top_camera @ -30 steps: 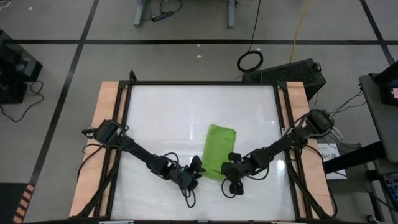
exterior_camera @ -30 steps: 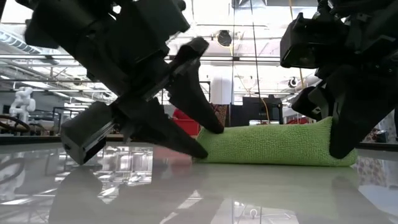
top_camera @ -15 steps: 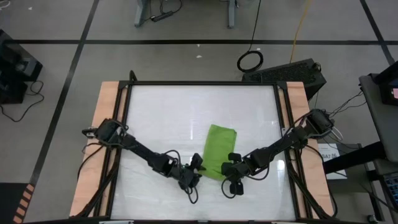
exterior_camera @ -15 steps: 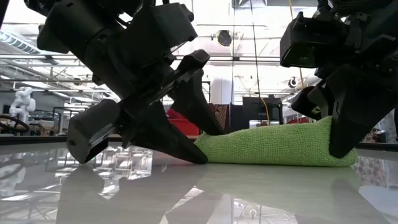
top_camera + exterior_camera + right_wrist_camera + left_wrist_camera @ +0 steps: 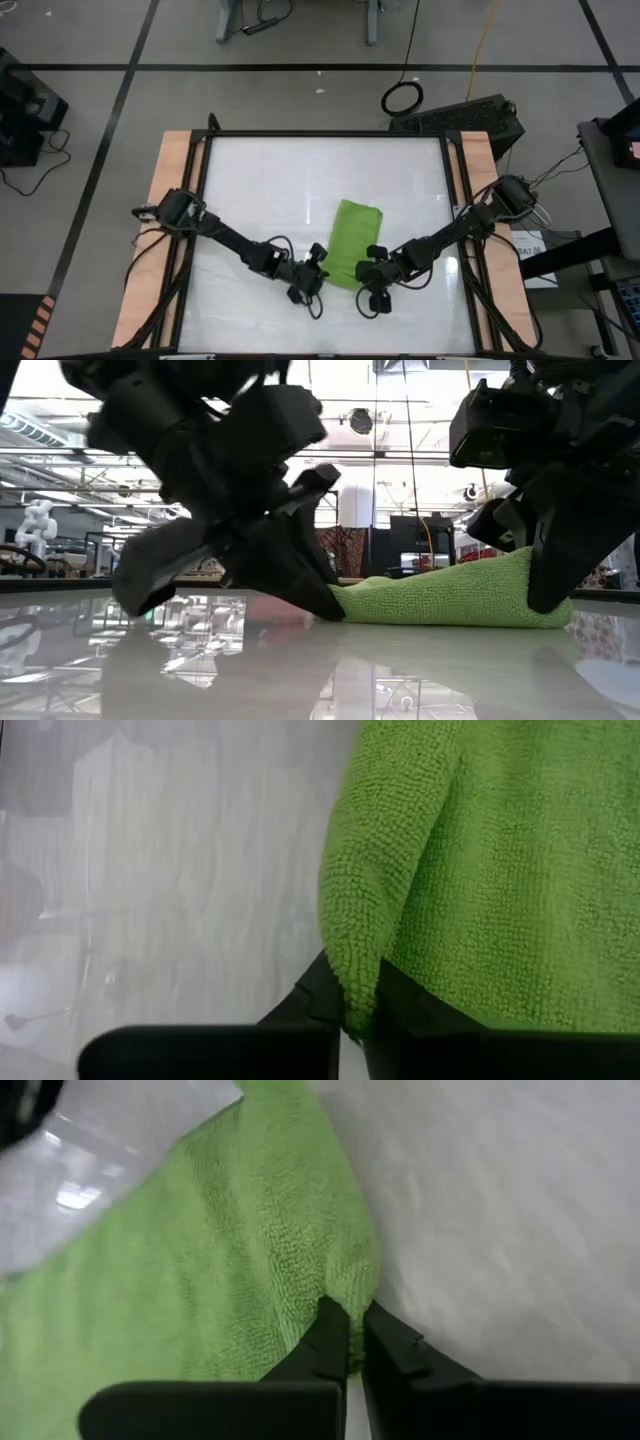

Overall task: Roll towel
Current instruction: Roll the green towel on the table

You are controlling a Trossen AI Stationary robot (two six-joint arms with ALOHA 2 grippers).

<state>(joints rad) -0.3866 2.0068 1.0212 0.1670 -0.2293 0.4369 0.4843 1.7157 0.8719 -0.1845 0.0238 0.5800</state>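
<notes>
At the near end of the towel (image 5: 352,243), which lies as a lime-green strip on the white table (image 5: 260,190) a little toward the right arm's side of its middle, both grippers are down at the cloth's two near corners. The left gripper (image 5: 313,277) is clamped on one corner; its wrist view shows the two dark fingers (image 5: 330,1342) pressed nearly together with a thin edge of pile pinched between them. The right gripper (image 5: 371,280) is likewise closed on the other corner, a fold of towel hanging down between its fingers (image 5: 400,995). Holding both corners of the same short edge at once looks like the set-up for lifting that edge evenly and turning it over toward the far end, so the roll starts straight rather than skewed. In the low view the towel sits slightly humped, higher beside the right gripper. The table is glossy, mirroring the arms, and framed by black rails and wooden side strips. Beyond the towel lies a grey floor with dark tape lines, a coiled cable (image 5: 402,98) and a black case (image 5: 470,120).
</notes>
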